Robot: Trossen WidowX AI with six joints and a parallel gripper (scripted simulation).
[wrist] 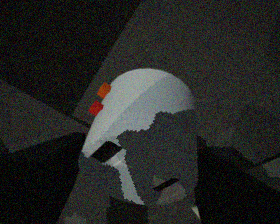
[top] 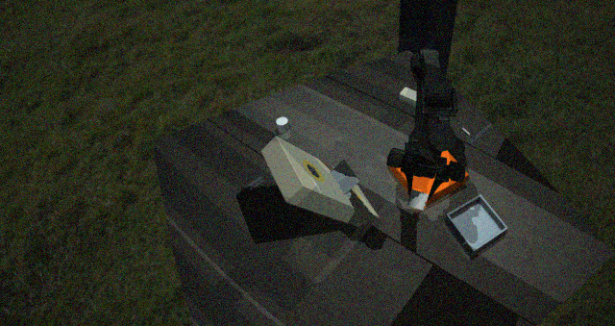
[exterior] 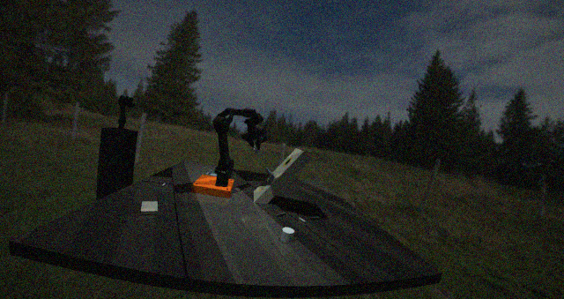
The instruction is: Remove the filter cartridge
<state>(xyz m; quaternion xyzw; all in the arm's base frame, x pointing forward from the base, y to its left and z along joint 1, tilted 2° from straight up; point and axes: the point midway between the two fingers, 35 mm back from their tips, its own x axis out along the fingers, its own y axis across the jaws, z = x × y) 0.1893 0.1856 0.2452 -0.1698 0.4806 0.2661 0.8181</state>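
The pale round cartridge (top: 419,201) (exterior: 256,148) (wrist: 146,95) is out of the panel. In the wrist view it shows two dark slots and small orange and red marks on its left side. My gripper (top: 420,197) (exterior: 256,145) (wrist: 140,151) is shut on it, with a black finger on each side, and holds it high above the table. The tilted cream service panel (top: 293,188) (exterior: 280,168) has an empty dark opening ringed in yellow. The shallow grey tray (top: 486,227) lies to the right of the gripper in the top view.
The arm's orange base (top: 423,184) (exterior: 212,187) is behind the gripper. A white-topped cylinder (top: 282,121) (exterior: 287,233) stands beyond the panel. A pale block (top: 407,93) (exterior: 149,206) lies behind the arm. A dark post (top: 428,13) (exterior: 115,158) stands past the table edge.
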